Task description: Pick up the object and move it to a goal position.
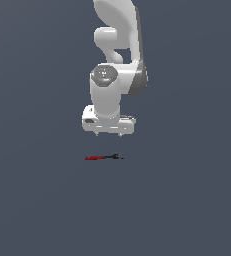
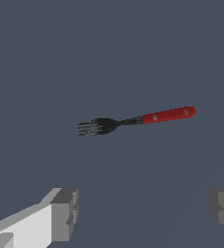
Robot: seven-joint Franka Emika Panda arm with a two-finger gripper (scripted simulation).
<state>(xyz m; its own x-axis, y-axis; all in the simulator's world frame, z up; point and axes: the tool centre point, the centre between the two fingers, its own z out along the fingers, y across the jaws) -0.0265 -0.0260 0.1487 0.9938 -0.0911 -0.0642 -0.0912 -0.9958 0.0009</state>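
Here | your tool [image 1: 109, 135] hangs above the fork [image 1: 103, 157], fingers [image 2: 65, 213] spread wide and gripping nothing | the fork lies flat on the plain dark surface [image 1: 187, 200], apart from the tool | its red handle [image 2: 168, 115] points to the exterior view's left, black tines [image 2: 91, 127] to the right.

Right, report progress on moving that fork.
Nothing done yet: the fork lies flat on the floor, ungrasped. In hand: the pincer hangs open above it, fingers wide apart and empty. Left: descend, close on it, lift, carry to the goal, which isn't visible.
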